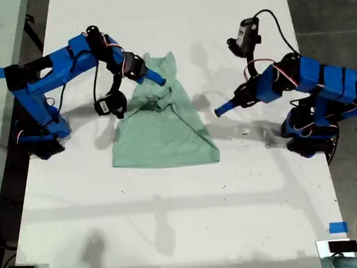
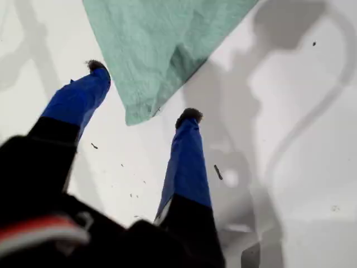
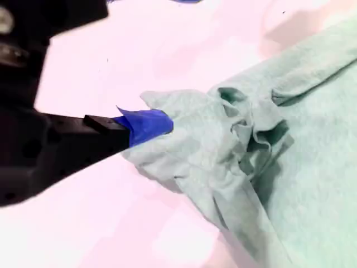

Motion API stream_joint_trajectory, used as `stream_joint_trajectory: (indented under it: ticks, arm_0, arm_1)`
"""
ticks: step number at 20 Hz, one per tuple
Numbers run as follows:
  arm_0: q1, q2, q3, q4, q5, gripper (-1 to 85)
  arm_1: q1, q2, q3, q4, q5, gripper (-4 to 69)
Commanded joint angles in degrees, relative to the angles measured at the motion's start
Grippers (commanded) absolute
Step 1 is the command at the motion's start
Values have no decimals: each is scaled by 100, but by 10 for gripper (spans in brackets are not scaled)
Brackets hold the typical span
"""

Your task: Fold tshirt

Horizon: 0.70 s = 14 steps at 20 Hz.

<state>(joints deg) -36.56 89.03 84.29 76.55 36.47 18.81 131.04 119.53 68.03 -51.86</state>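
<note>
The pale mint-green cloth tshirt [image 1: 164,127] is lying partly folded and rumpled on the smooth white bench [image 1: 173,226], bunching into soft creases near its upper part in the exterior view. My second claw [image 3: 159,124] is biting into that bunched fabric with its blue plastic tip, clamped on the cloth. My first claw [image 2: 144,92] is hovering just off a pointed corner of the shirt, its two dark-tipped blue fingers [image 2: 187,159] standing apart and gripping nothing.
</note>
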Motion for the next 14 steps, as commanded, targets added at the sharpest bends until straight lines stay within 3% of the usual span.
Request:
stream_joint_trajectory:
  ticks: [1, 7, 14]
  arm_0:
    - [378, 1600, 1819, -483, -492, 285]
    - [1573, 2057, 3199, -853, -1679, 262]
    - [1942, 1635, 3111, -993, -1925, 261]
  arm_1:
    - [-413, -545, -290, -308, 53, 274]
    - [-870, -2118, -510, -861, 404, 262]
    - [-1230, -3498, -896, -1415, 721, 255]
